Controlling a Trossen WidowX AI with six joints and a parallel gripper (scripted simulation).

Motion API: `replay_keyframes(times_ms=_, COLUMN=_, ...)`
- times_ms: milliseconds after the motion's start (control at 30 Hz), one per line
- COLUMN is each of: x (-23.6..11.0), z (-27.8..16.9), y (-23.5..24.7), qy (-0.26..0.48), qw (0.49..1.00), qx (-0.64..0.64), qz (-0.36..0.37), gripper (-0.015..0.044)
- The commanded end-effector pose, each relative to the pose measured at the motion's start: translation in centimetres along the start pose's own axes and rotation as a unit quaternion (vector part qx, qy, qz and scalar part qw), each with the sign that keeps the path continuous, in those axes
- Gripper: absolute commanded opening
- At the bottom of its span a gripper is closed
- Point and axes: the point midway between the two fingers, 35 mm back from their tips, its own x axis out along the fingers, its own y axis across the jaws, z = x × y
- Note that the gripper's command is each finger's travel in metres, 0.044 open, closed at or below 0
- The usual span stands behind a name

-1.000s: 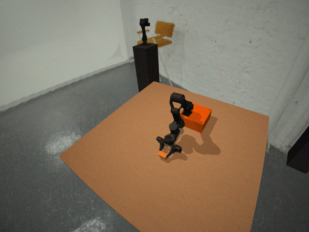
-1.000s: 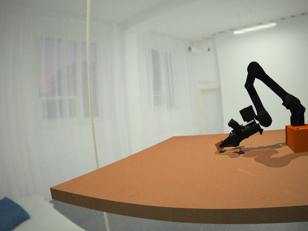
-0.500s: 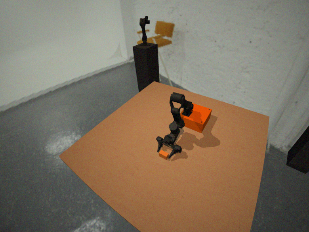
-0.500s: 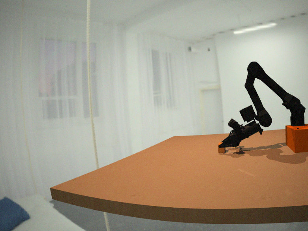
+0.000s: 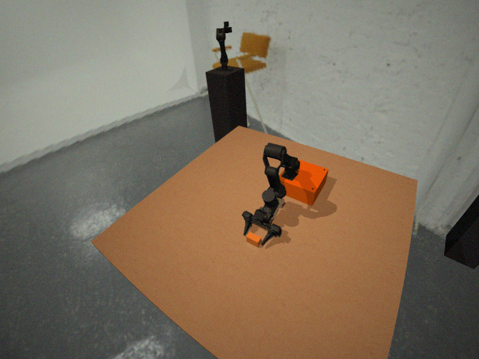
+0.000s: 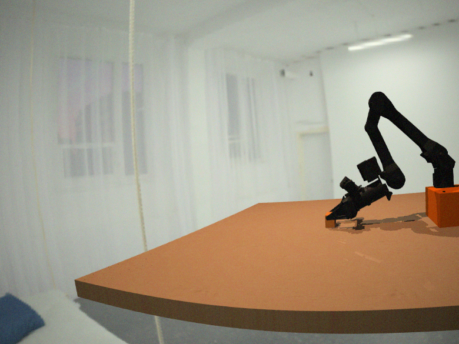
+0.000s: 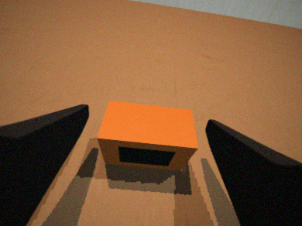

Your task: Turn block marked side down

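- Walls: white, rough-plastered wall (image 5: 359, 75) behind the table; smoother pale wall (image 5: 88, 56) to its left, meeting in a corner.
- Floor (image 5: 59, 275): grey concrete, mottled, with pale worn patches.
- Table (image 5: 319, 295): flat brown top, thick edge.
- Dark pedestal (image 5: 226, 99) at the table's far corner, a small black robot arm on it.
- Wooden chair (image 5: 251, 53) against the wall behind the pedestal.
- Sheer curtains (image 6: 95, 149) over windows; ceiling strip light (image 6: 379, 41) lit.
- Blue cushion (image 6: 17, 317) low at one side.
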Motion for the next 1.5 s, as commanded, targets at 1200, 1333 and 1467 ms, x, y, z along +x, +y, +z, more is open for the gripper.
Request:
replay_keyframes(times_ms=1200, x=-4.3, z=5.9, y=0.0, qy=0.279, qw=0.960, qx=-0.002, qz=-0.002, gripper=0.0440)
replay_keyframes(times_ms=1333, x=-4.6, z=5.9, y=0.0, qy=0.286, qw=0.958, qx=-0.002, qz=-0.002, gripper=0.0440)
replay_keyframes(times_ms=1467, x=-4.6, z=5.9, y=0.0, qy=0.286, qw=0.958, qx=-0.002, qz=-0.002, gripper=0.0440)
